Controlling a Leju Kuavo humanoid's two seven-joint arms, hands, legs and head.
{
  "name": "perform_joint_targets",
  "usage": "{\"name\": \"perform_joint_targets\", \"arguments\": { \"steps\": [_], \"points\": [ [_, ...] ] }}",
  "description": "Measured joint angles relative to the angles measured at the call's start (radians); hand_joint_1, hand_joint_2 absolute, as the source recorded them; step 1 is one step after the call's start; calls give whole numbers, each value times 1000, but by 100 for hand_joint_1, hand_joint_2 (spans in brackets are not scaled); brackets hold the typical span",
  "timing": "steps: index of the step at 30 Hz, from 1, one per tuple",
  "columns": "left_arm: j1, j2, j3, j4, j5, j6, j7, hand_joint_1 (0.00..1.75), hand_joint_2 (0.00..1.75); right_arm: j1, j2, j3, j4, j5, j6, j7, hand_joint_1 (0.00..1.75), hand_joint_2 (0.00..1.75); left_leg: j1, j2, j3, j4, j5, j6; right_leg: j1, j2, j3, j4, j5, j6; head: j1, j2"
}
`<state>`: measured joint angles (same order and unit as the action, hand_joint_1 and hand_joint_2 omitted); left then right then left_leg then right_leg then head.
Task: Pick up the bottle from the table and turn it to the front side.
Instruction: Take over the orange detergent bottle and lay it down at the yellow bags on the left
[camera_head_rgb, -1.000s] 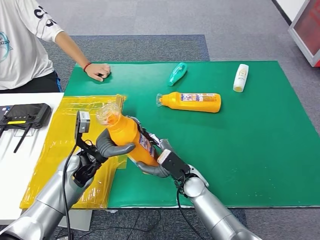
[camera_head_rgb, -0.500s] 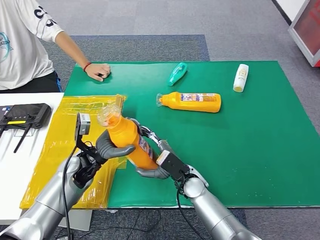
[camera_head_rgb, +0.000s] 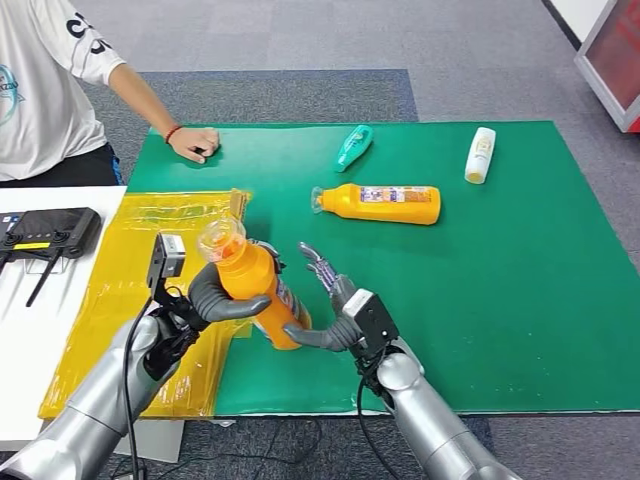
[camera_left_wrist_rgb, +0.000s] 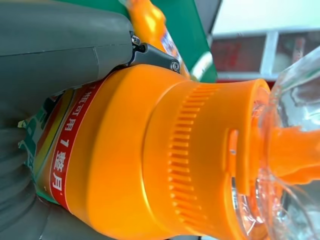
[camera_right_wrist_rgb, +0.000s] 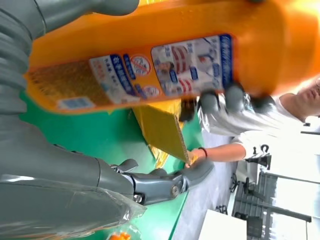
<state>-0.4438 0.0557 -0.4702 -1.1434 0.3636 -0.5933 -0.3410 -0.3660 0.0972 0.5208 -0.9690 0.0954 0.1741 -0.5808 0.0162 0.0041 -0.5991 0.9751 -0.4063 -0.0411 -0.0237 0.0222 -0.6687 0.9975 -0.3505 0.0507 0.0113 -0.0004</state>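
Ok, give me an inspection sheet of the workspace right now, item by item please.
Surface: green mat, with a yellow plastic sheet beside it.
Job's things: orange bottle lifted off the mat, tilted, clear cap up.
Clutter: second orange bottle, teal bottle and white bottle, all lying flat.
Hands: left hand grips the orange bottle; right hand is open beside its base.
Cables: black cable along the left arm.
Surroundings: a person's hand rests on the mat corner; black controller; grey carpet.

The orange plastic bottle (camera_head_rgb: 256, 288) sat in the left robot hand (camera_head_rgb: 198, 303) above the green table (camera_head_rgb: 490, 300); the right robot hand (camera_head_rgb: 332, 310) was beside it; a second orange bottle (camera_head_rgb: 381, 204) lay behind.
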Motion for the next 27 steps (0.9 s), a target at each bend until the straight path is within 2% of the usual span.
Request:
{"name": "perform_joint_targets", "arguments": {
  "steps": [5, 11, 19, 22, 27],
  "points": [
    [13, 17, -1, -14, -59, 31, -13, 175, 175, 9, -2, -38, -21, -94, 51, -23, 0, 175, 0, 0, 0, 0, 0, 0, 0, 0, 0, 0, 0, 0, 0, 0],
    [45, 55, -1, -73, -125, 68, -23, 175, 175, 54, -21, -179, -118, -268, 185, -55, 0, 175, 0, 0, -1, 0, 0, 0, 0, 0, 0, 0, 0, 0, 0, 0],
    [60, 78, -4, -101, -205, 112, -23, 175, 175, 96, -28, -320, -271, -301, 225, -36, 0, 175, 0, 0, 0, 0, 0, 0, 0, 0, -1, 0, 0, 0, 0, 0],
    [38, 94, -27, -100, -340, 174, 40, 175, 175, 108, -28, -349, -307, -301, 222, -33, 0, 175, 0, 0, 0, 0, 1, -1, 0, 0, -1, 0, 1, 0, 0, 0],
    [-84, 122, -117, -65, -576, 239, 158, 175, 175, 123, -28, -384, -337, -286, 218, -31, 0, 175, 0, 0, -1, 0, 2, -1, 0, 0, -1, 0, 2, -1, 0, 0]
  ]
}}
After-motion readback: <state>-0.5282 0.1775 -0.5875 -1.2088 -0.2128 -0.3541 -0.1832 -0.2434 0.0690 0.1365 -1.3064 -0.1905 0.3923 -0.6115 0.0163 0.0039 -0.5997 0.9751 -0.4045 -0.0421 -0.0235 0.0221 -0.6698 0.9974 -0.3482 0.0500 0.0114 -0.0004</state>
